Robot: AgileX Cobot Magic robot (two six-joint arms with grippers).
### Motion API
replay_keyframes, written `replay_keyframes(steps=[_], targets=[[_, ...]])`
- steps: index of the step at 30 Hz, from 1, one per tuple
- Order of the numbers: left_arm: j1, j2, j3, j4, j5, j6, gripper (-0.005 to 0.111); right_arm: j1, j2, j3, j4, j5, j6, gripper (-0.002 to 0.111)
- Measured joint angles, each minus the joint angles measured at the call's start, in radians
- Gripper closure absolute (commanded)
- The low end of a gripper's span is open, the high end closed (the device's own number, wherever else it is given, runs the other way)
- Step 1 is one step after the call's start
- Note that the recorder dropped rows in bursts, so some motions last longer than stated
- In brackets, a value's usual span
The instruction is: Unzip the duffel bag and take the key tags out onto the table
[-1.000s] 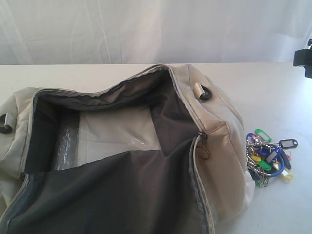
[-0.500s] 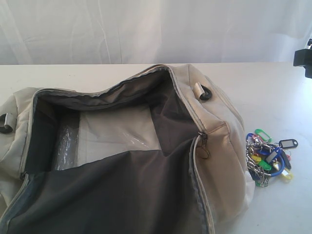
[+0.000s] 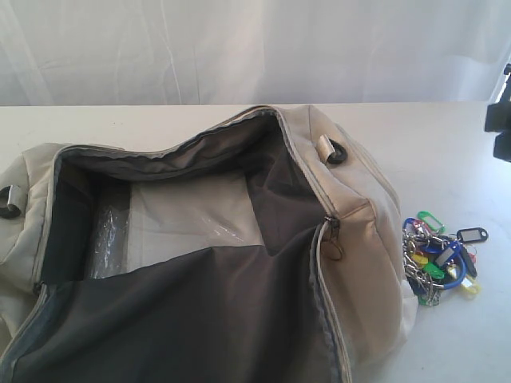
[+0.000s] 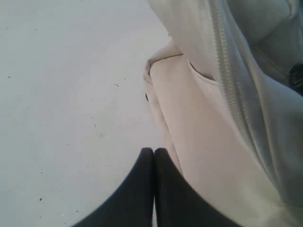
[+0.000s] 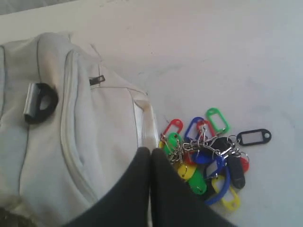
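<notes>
The cream duffel bag (image 3: 351,239) lies unzipped on the white table (image 3: 447,144), its dark lining and a plastic-wrapped base panel exposed. The bunch of coloured key tags (image 3: 441,257) rests on the table just right of the bag's end. In the right wrist view the key tags (image 5: 208,158) lie beside the bag's zipped pocket (image 5: 85,142), and my right gripper (image 5: 150,152) points toward them from one side, shut and holding nothing. My left gripper (image 4: 154,151) is shut too, beside the bag's pale side (image 4: 203,123) above bare table. Only a dark part of the right arm (image 3: 501,120) shows in the exterior view.
A white curtain (image 3: 239,48) hangs behind the table. A black D-ring (image 3: 335,153) sits on top of the bag's right end, another (image 3: 8,201) at the left end. Bare tabletop (image 4: 71,94) spreads to the bag's left side.
The dark arm part at the right edge of the exterior view has shifted slightly down and to the right. Bag and key tags stay where they were.
</notes>
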Motion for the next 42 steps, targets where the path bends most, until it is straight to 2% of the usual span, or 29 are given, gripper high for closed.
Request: replay_keyframes(steps=[9,18,23,28,33,37,42], targets=[[0.000,0.000,0.000,0.000,-0.002,0.000,0.107,0.000,-0.507,0.289,-0.051,0.041,-0.027,0.108],[0.000,0.000,0.000,0.000,-0.002,0.000,0.107,0.000,-0.828,0.370,-0.050,-0.013,-0.027,0.108],[0.000,0.000,0.000,0.000,-0.002,0.000,0.107,0.000,-0.889,0.381,-0.061,-0.130,-0.070,0.108],[0.000,0.000,0.000,0.000,-0.002,0.000,0.107,0.000,-0.900,0.479,-0.142,-0.271,-0.074,0.108],[0.000,0.000,0.000,0.000,-0.002,0.000,0.107,0.000,-0.918,0.631,-0.295,-0.298,0.042,0.108],[0.000,0.000,0.000,0.002,-0.002,0.000,0.107,0.000,-0.941,0.756,-0.341,-0.292,0.069,0.108],[0.000,0.000,0.000,0.002,-0.002,0.000,0.107,0.000,-0.941,0.775,-0.356,-0.292,0.075,0.108]])
